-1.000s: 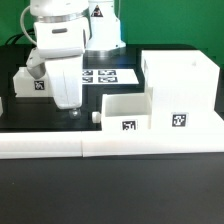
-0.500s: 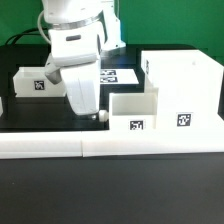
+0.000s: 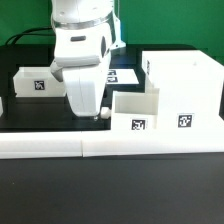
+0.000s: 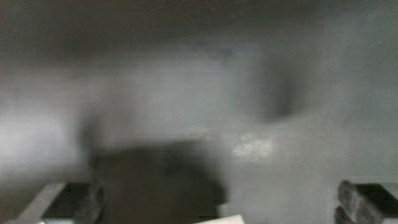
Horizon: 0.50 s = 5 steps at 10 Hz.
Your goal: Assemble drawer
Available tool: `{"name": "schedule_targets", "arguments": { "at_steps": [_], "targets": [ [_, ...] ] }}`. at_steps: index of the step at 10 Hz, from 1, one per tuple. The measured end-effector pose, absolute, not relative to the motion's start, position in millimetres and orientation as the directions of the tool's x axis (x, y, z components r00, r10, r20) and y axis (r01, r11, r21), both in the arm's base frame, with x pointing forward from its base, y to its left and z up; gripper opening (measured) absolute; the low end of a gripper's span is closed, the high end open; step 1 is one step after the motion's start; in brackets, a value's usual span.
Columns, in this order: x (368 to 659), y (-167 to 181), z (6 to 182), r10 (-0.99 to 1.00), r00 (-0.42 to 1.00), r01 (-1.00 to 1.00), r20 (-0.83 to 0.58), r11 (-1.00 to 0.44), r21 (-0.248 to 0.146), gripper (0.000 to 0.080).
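Identify the drawer [image 3: 175, 85] as three white plastic parts on the black tabletop [image 3: 30, 112], only the first tray partly slid into the box shell. Locate the box shell [image 3: 195, 95] at the exterior view's right: tall, hollow, closed on top, open on the side facing the first tray, with a black-and-white square shell marker [image 3: 180, 121] low on the near face. Locate the first tray [image 3: 130, 105] partly inside the shell, sticking out toward the exterior view's left. Note open top, thin walls, a first-tray marker [image 3: 138, 125] on the near face, and a small round knob [image 3: 99, 116] on the end facing the exterior view's left. Locate the second tray [image 3: 30, 78] well apart, at the exterior view's left, upright on the tabletop, with a second-tray marker [image 3: 40, 85] on its near face.

Find the arm [image 3: 80, 60], white-housed, over the tabletop between the two trays, lower end just beside the knob of the first tray, on the side away from the shell. Cannot tell from the exterior view whether touching the knob. Read the fingers [image 4: 68, 202] from the wrist view: two dark tips at opposite edges of the picture, set wide apart, with grey blur and a small white corner at the bottom edge in the gap. Treat the rest of the wrist view as too blurred to name any part of the drawer.

See the marker board [image 3: 125, 75] flat on the tabletop behind the arm, partly hidden by it. See the long low white border wall [image 3: 60, 148] along the near edge of the tabletop, in front of the shell and first tray.
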State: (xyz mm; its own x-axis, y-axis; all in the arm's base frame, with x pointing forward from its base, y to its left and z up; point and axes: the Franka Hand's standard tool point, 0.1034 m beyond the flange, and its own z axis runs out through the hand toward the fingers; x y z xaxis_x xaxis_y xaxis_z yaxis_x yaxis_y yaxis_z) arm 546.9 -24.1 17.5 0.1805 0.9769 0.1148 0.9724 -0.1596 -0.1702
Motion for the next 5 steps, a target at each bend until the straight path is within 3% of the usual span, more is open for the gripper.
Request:
{"name": "schedule_targets", "arguments": {
  "at_steps": [2,4,5],
  "targets": [
    [546.4,-24.9,17.2,0.976,0.183,0.972,0.115,-0.162,-0.171,0.0649],
    [550.8,-33.2,18.0,0.989,0.060,0.987,0.139,-0.038,-0.157,0.0649],
    [554.2,-33.4,20.9,0.990,0.043,0.984,0.134,-0.019,-0.179,0.0649]
  ]
}}
